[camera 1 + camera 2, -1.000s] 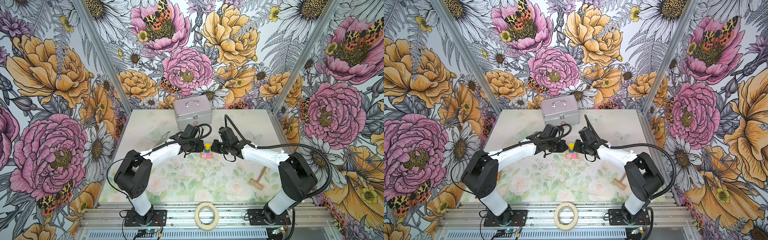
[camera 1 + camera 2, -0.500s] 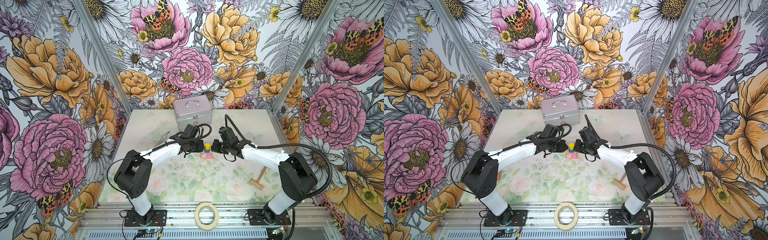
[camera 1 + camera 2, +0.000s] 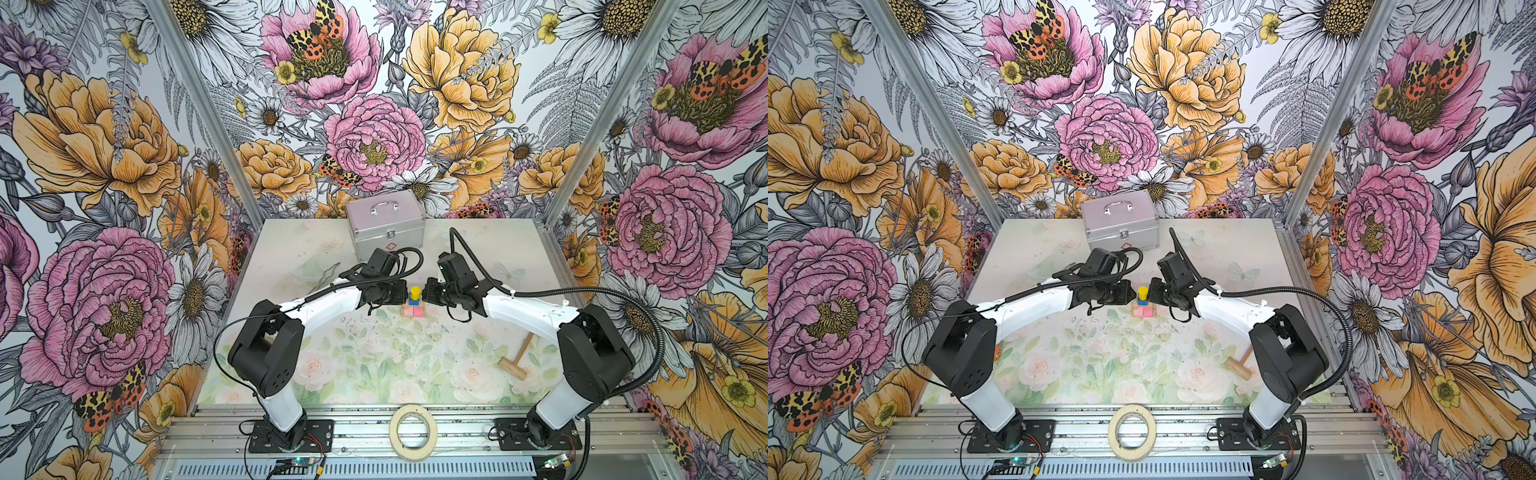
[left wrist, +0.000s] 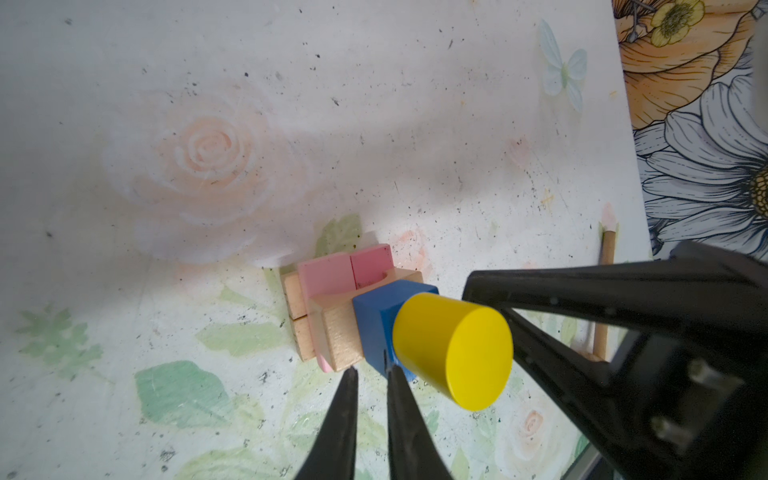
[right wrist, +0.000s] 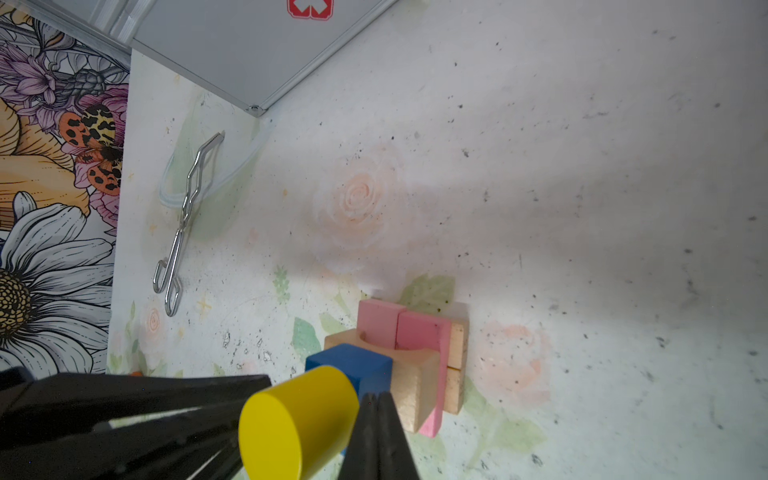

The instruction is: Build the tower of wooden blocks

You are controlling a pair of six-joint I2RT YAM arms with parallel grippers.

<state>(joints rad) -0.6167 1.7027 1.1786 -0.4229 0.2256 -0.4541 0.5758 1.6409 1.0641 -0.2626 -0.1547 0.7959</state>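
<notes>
Between the two grippers the wood block tower is seen standing on the table, with the left gripper just to one side of it and the right gripper just to the other. The left gripper's fingers are drawn almost together, with a thin gap between them and nothing held there; whether the blue block beside them is touched cannot be told. The right gripper's fingers are pressed fully together, with nothing gripped. The yellow cylinder is set upright on the blue block, which is carried by a tan notched brick; beneath, two pink bricks are laid side by side across two tan bricks. Beyond the left gripper, metal tongs are laid flat. Behind both grippers a silver case is placed. Well away from the right gripper, toward its arm's base, a wooden mallet is seen. Farthest off, a tape roll is set on the front rail.
</notes>
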